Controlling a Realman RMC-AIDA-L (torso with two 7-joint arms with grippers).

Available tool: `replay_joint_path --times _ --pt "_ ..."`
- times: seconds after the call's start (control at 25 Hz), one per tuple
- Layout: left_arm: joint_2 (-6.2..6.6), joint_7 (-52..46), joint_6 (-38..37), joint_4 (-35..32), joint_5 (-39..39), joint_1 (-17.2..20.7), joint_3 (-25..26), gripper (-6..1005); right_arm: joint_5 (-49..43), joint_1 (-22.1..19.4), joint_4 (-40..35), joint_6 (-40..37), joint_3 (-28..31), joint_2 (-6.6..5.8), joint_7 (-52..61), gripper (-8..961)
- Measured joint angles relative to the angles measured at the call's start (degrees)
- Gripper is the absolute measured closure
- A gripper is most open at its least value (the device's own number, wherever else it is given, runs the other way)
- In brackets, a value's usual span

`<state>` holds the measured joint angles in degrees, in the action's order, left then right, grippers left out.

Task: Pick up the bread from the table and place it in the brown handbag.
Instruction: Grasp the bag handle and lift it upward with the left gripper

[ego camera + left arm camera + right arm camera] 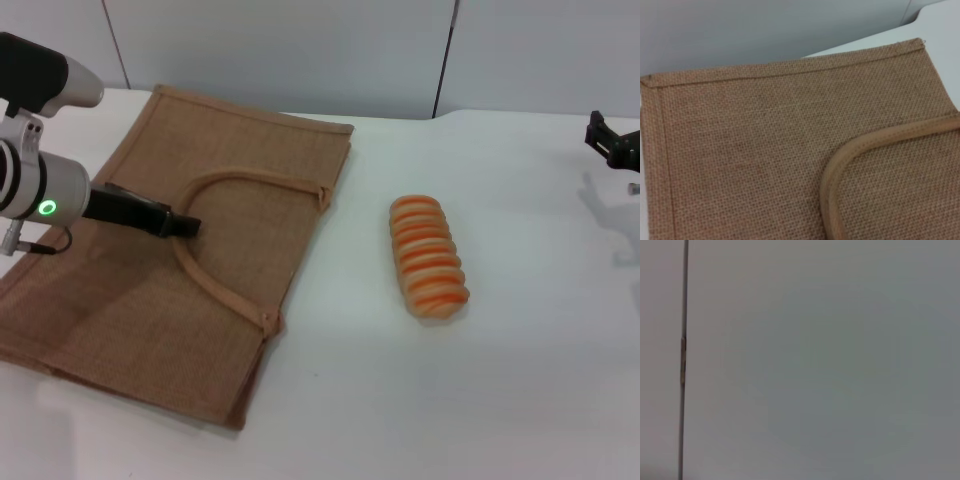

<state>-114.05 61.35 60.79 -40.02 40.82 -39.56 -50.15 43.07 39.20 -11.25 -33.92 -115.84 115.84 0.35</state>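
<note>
Nothing placed yet. Bread (429, 257) lies on the counter (520, 380), well to the right of the left gripper (180, 224), which sits over the flat brown handbag (150, 300) by its handle; can't tell its opening. Right gripper (612, 140) parked far right, empty, its opening unclear. Pick and insert remain.

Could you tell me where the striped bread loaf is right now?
In the head view, the oblong orange-and-tan ridged bread lies on the white table, right of the flat tan-brown woven jute handbag and clear of it.

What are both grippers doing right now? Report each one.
Left gripper: over the flat tan-brown woven jute handbag, at its handle loop.
Right gripper: at the table's far right, holding nothing.
</note>
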Motion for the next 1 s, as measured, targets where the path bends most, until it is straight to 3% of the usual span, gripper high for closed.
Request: replay_joint_path --times 0.44,0.8,1.0 --pt "-0.11 0.00 0.24 0.02 -0.10 -0.11 0.01 617 0.00 -0.10 0.07 0.00 0.54 0.00 0.00 61" --pt "-0.21 0.00 0.74 -0.77 -0.28 -1.08 -0.51 781 -0.06 -0.08 0.19 0.18 0.52 0.00 0.00 62" --pt "-0.73 -0.76 4.01 -8.84 0.08 -1.43 0.02 831 -0.25 -0.29 -0.08 1.45 0.33 0.00 0.00 62"
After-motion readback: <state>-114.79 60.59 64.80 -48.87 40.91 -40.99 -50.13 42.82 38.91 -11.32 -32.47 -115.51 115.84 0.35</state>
